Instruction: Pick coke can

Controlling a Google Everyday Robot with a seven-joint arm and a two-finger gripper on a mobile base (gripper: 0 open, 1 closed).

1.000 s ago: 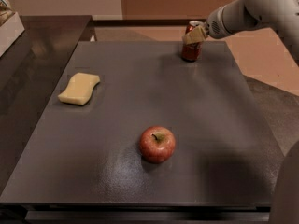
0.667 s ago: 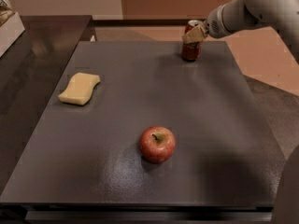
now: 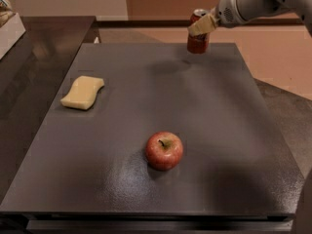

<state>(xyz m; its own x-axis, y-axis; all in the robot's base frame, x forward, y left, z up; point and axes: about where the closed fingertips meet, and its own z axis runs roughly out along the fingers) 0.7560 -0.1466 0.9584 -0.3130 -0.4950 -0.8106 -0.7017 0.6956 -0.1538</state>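
Dark-red cylindrical coke can (image 3: pixel 197 44) | our pale two-finger gripper (image 3: pixel 203 26) clamps its upper body, far side of the dark grey table (image 3: pixel 146 96) | we reckon it's light, slick and dentable

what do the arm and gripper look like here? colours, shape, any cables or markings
Arm: smooth, rounded light-grey shell, tube-like, with a darker patch at the wrist; no cables or markings visible. Gripper, top right of the view at the coke can: pale cream-yellow jaws, flat and blocky.

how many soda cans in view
1: the coke can, at the far edge of the table, right of centre, gripped near its top by the tool. Nothing here looks able to hide another.
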